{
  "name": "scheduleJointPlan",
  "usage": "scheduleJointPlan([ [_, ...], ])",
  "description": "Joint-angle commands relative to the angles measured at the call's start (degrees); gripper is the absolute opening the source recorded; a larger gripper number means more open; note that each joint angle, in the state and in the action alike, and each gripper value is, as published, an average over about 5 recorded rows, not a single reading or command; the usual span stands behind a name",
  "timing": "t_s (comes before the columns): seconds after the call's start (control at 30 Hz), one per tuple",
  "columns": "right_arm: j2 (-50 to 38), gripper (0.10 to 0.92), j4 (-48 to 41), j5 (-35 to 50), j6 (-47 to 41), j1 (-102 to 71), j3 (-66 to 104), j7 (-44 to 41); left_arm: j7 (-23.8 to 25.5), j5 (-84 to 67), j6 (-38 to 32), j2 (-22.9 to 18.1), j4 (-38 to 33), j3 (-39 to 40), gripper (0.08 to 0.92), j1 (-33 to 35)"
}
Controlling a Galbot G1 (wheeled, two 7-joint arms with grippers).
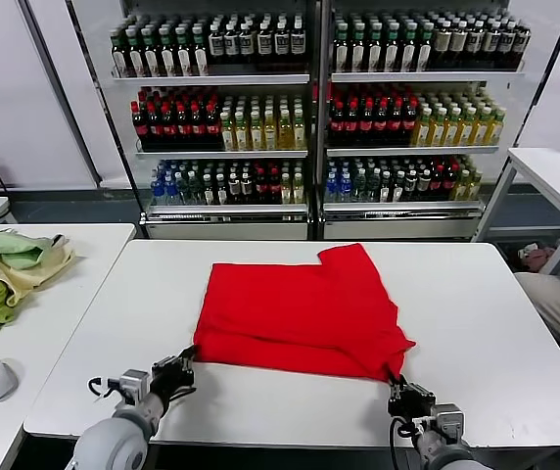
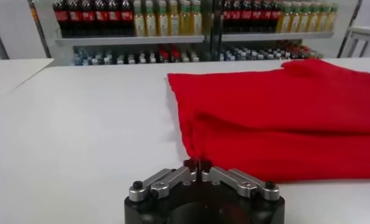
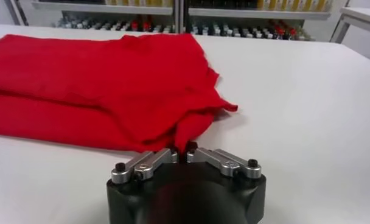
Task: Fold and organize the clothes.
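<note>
Your left gripper (image 1: 184,364) and right gripper (image 1: 398,385) each pinch a near corner of the red T-shirt (image 1: 304,311), which stretches crosswise between them and lies directly ahead.

Head view: from high up, looking forward and down over the white table (image 1: 290,392), far enough back to take in the whole red T-shirt (image 1: 300,313), both arms at the near edge, and shelves of bottles (image 1: 309,108) at the back. Left wrist view: very low and close, just behind the left gripper (image 2: 197,165), facing across the table toward the same shelves. Right wrist view: also low and close, just behind the right gripper (image 3: 185,148), facing the same way. Shared by all three: the red T-shirt, the table top and the bottle shelves. Each wrist view close on one near corner of the shirt.
</note>
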Motion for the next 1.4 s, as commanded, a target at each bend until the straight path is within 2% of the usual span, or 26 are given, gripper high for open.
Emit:
scheduleJointPlan([
  [0.03,-2.36,0.147,7.65,-0.62,0.82,-8.41,1.96,0.11,-0.87,1.2,-0.29,3.62,-10.68,-6.97,0.088,13.52],
  [0.23,-1.93,0.147,7.44,-1.93,1.58,-10.18,0.82,0.34,-1.51,1.43,0.51,4.07,-13.56,-10.3,0.088,18.37],
  [0.5,-1.13,0.147,6.97,-4.65,1.74,-11.02,-0.39,0.32,-1.72,2.65,2.08,3.45,-15.46,-9.71,0.089,20.13],
  [0.63,-1.52,0.198,8.67,-5.4,0.69,-11.98,0.33,0.29,-2.17,3.07,2.63,3.45,-15.91,-10.22,0.131,20.12],
  [0.87,-2.77,0.401,16.67,-3.7,-4.04,-9.52,3.3,1.33,-2.23,2.64,3.46,3.66,-19.94,-13.04,0.317,19.56],
  [1.0,-3.77,0.513,15.32,-1.4,-5.26,-1.77,3.13,1.94,-1.98,2.27,3.46,3.78,-21.77,-14.48,0.438,16.52],
  [1.13,-3.03,0.626,7.17,0.51,-5.34,11.58,-0.25,2.99,-0.81,1.26,3.07,3.82,-18.39,-12.82,0.551,10.14],
  [1.3,-0.47,0.762,-6.54,1.26,-5.4,28.41,-7.63,3.16,0.66,2.12,0.56,2.1,-9.26,-6.31,0.698,-0.4],
  [1.4,1.33,0.806,-15.38,1.15,-5.38,37.22,-11.31,2.93,1.57,3.1,-0.46,0.76,-3.47,-2.78,0.775,-6.85],
])
